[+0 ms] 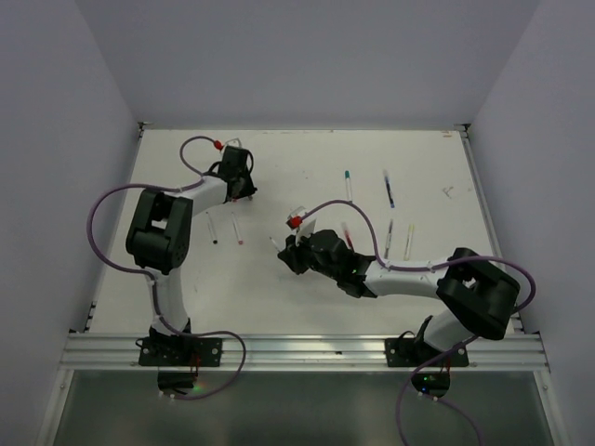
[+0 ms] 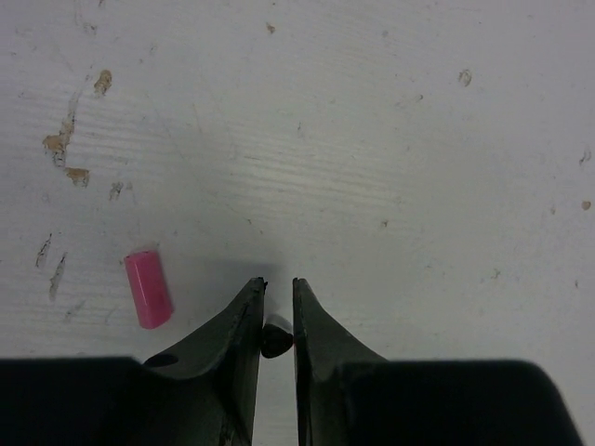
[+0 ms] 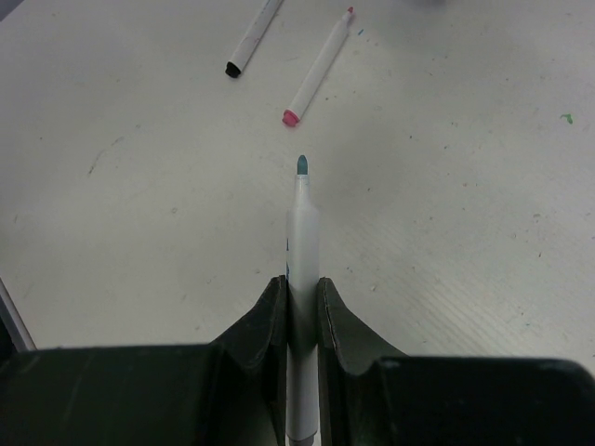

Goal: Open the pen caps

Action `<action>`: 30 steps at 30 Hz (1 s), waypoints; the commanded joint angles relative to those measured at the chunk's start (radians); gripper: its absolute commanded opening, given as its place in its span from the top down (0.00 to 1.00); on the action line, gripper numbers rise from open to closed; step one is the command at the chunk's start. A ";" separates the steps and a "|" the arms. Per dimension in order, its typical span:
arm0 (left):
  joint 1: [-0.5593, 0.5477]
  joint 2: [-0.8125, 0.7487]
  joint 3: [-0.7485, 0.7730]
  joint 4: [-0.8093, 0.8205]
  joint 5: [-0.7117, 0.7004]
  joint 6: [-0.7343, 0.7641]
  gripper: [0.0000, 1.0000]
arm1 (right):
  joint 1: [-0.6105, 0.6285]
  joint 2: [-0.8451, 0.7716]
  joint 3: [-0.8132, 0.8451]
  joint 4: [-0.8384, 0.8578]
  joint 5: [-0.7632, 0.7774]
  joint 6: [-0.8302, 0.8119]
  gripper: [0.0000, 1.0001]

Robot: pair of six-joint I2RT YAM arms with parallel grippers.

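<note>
My left gripper (image 2: 279,283) is shut on a small dark pen cap (image 2: 276,336), held just above the table; it is just left of centre in the top view (image 1: 239,190). A pink pen cap (image 2: 149,288) lies on the table left of its fingers. My right gripper (image 3: 300,283) is shut on a white pen (image 3: 302,232) whose bare teal tip points away from it; it is mid-table in the top view (image 1: 286,249). Two white pens, one black-ended (image 3: 251,37) and one pink-ended (image 3: 319,67), lie ahead of it.
More pens lie on the table: one with a teal end (image 1: 348,184), a dark blue one (image 1: 388,189), and three close together (image 1: 346,232) (image 1: 388,238) (image 1: 409,240) at the right. White walls enclose the table on three sides. A metal rail (image 1: 297,348) runs along the near edge.
</note>
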 commanded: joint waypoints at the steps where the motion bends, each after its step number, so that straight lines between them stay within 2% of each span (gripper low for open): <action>1: 0.001 0.022 0.034 0.061 -0.073 0.032 0.78 | -0.001 0.018 0.011 0.017 0.017 0.000 1.00; 8: 0.001 0.055 0.025 0.090 -0.116 0.034 0.76 | -0.001 0.024 0.012 0.016 0.016 0.000 1.00; 14: 0.001 0.016 0.017 0.090 -0.130 0.041 0.68 | -0.002 0.012 0.020 0.010 0.017 0.001 1.00; 15: 0.001 0.003 0.015 0.088 -0.131 0.041 0.63 | -0.002 0.010 0.020 0.010 0.017 0.003 1.00; 16: 0.001 -0.027 0.012 0.087 -0.137 0.041 0.63 | -0.001 0.009 0.021 0.007 0.019 0.004 1.00; 18: 0.001 -0.064 0.002 0.082 -0.141 0.040 0.52 | -0.002 -0.001 0.028 0.003 0.025 0.004 1.00; 19: 0.001 -0.108 -0.003 0.072 -0.138 0.037 0.52 | -0.001 -0.004 0.029 0.003 0.026 0.004 1.00; 21: -0.001 -0.162 -0.027 0.056 -0.130 0.015 0.36 | -0.001 -0.016 0.038 0.000 0.039 0.004 1.00; 22: -0.006 -0.225 -0.056 0.052 -0.121 0.009 0.33 | -0.001 -0.019 0.041 -0.001 0.042 0.004 1.00; 23: -0.010 -0.260 -0.075 0.046 -0.118 0.000 0.24 | -0.001 -0.025 0.049 -0.003 0.057 0.006 1.00; 25: -0.024 -0.367 -0.116 0.033 -0.075 -0.044 0.19 | -0.001 -0.030 0.058 -0.007 0.085 0.011 1.00; 30: -0.071 -0.598 -0.329 0.058 0.010 -0.150 0.14 | -0.001 -0.042 0.087 -0.004 0.149 0.040 1.00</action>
